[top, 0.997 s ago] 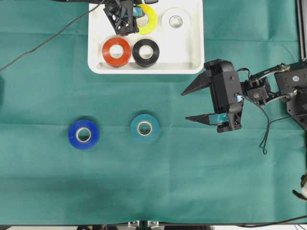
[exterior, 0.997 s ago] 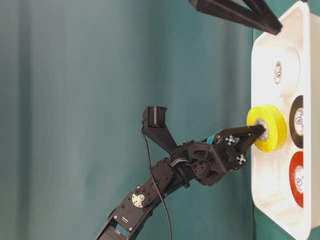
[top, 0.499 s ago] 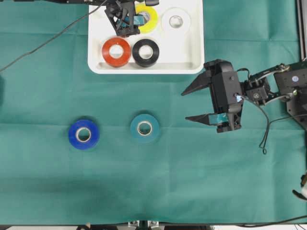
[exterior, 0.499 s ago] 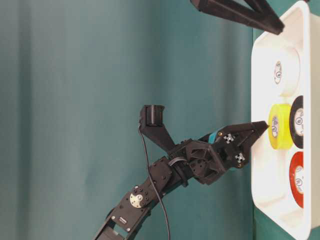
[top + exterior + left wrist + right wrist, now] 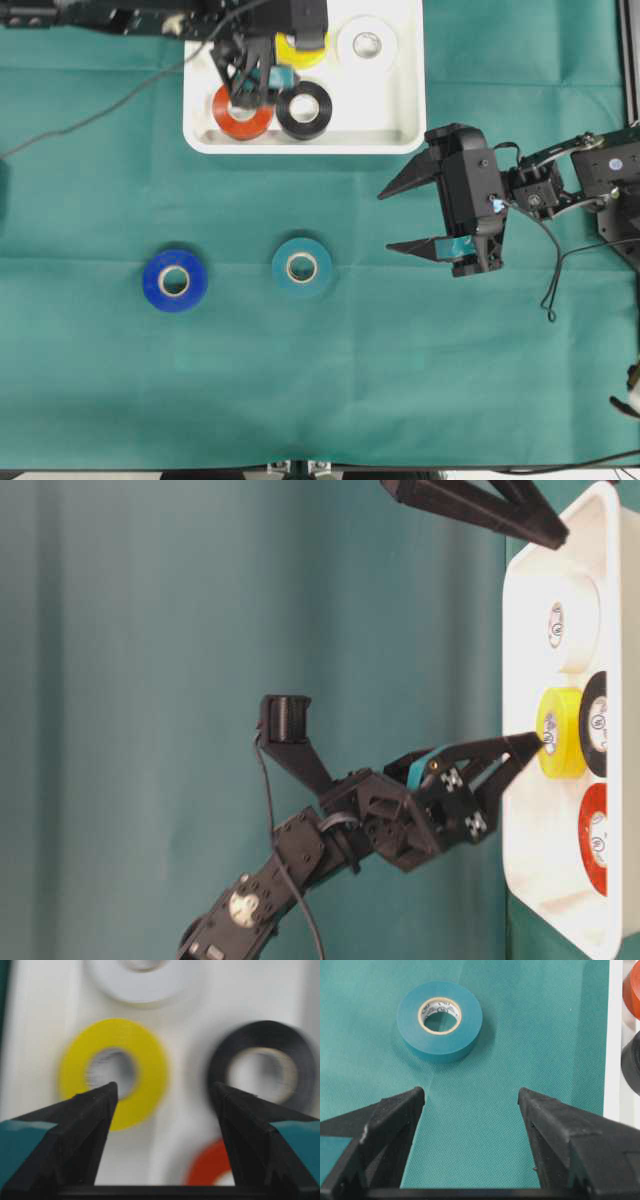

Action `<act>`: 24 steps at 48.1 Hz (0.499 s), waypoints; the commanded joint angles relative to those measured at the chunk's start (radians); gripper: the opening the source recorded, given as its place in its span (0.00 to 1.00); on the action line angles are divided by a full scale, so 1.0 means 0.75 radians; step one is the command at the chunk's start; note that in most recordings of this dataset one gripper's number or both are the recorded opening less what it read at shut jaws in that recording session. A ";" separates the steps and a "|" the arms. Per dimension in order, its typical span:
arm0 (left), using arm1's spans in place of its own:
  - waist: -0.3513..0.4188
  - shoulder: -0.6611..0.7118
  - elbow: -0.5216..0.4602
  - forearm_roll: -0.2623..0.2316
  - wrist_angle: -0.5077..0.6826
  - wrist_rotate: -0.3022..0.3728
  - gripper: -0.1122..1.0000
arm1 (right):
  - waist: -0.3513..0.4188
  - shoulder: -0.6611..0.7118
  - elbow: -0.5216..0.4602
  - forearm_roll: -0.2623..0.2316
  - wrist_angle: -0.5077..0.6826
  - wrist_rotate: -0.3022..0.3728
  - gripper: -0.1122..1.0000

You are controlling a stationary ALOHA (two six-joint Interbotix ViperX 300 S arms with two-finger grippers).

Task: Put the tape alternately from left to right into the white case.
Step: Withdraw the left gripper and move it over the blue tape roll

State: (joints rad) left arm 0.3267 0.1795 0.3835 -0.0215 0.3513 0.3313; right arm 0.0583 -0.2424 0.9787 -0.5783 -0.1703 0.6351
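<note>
**Four rolls in the white case, two left on the table**

The white case (image 5: 400,120) is seen at the top edge of the green cloth-covered table (image 5: 320,390) in the overhead view. Four rolls of tape are held in it: the yellow roll (image 5: 300,50) and the white roll (image 5: 366,43) in the row farther from the cloth's open area, the red-orange roll (image 5: 232,117) and the black roll (image 5: 305,109) in the row nearer to it. The yellow roll is partly covered by the left arm.

The left gripper (image 5: 247,82) is placed over the case, above the red-orange roll and just beside the yellow one. Its jaws are spread wide and nothing is held between them; in the left wrist view the yellow roll (image 5: 114,1071) is seen flat on the case floor beyond the fingertips (image 5: 102,1095).

The blue roll (image 5: 174,280) and the teal roll (image 5: 301,267) are found lying flat on the cloth, well apart from the case, the blue one to the left of the teal one.

The right gripper (image 5: 398,218) is stationed to the lower right of the case, with its jaws wide apart and empty, pointed toward the teal roll (image 5: 440,1021).
</note>
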 commanded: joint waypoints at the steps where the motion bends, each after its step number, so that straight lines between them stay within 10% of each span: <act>1: -0.047 -0.084 0.012 -0.002 -0.002 -0.004 0.95 | 0.004 -0.008 -0.025 -0.002 -0.012 0.002 0.82; 24: -0.268 -0.217 0.164 -0.006 -0.002 -0.102 0.95 | 0.002 -0.008 -0.029 -0.002 -0.012 0.002 0.82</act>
State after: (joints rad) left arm 0.1442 0.0598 0.5077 -0.0230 0.3528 0.2700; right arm 0.0583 -0.2424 0.9787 -0.5783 -0.1703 0.6366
